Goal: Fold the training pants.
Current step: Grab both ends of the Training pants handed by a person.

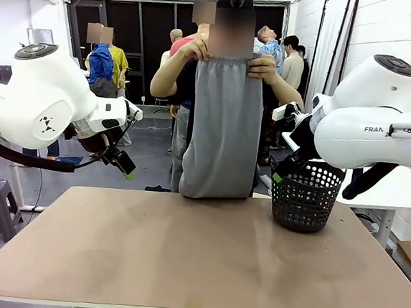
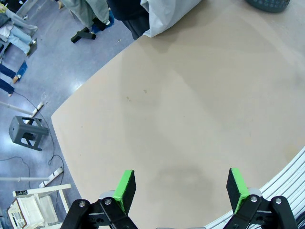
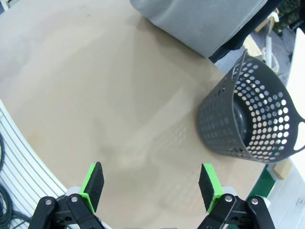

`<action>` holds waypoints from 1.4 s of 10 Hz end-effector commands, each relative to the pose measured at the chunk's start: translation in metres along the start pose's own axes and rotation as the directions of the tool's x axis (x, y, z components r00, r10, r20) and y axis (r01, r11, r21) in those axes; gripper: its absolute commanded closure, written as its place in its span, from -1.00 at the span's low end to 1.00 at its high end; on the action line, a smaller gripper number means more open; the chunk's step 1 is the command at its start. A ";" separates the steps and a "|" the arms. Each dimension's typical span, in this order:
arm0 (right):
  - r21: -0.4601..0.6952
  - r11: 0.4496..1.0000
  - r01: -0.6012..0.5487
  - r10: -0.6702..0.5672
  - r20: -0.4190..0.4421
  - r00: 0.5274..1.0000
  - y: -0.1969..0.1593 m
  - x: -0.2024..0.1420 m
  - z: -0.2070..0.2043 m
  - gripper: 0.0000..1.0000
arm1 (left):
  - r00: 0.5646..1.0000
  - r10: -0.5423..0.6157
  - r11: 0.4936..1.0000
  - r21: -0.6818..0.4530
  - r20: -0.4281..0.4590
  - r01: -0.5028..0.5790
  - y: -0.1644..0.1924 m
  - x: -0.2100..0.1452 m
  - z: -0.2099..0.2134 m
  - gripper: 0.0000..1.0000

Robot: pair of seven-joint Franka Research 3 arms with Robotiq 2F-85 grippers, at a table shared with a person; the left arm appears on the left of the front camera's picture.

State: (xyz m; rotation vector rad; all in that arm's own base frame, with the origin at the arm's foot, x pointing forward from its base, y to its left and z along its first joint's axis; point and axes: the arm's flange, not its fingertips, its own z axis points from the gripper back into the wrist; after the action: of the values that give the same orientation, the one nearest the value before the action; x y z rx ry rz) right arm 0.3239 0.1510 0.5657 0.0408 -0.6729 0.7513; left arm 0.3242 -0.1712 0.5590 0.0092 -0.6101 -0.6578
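Worktop [image 1: 182, 260] up front, left pincer [image 2: 181, 181] and right pincer [image 3: 151, 174] both open over it.
Both pincers hung with jaws wide, gripping nothing. A person's hands [image 1: 195, 48] held the training pants [image 1: 226, 127] up by the waistband, hem at the worktop's far edge. Black mesh basket [image 1: 306, 195] stood upright just beside them.

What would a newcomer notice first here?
A person across the light brown table holds up light grey jersey training pants by the waistband, hanging at the far edge. A black plastic mesh basket stands at the table's far right, and the left gripper and right gripper hover open, holding nothing.
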 end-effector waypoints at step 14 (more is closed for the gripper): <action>0.001 1.000 0.000 0.000 -0.001 1.000 0.000 0.000 0.000 -1.00 | 1.000 0.001 1.000 -0.002 -0.001 -0.001 0.002 0.002 -0.001 -1.00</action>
State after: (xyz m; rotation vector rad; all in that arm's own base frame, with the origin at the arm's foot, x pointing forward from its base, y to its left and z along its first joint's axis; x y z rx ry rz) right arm 0.3239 0.1510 0.5657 0.0408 -0.6729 0.7513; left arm 0.3242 -0.1712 0.5590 0.0092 -0.6101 -0.6578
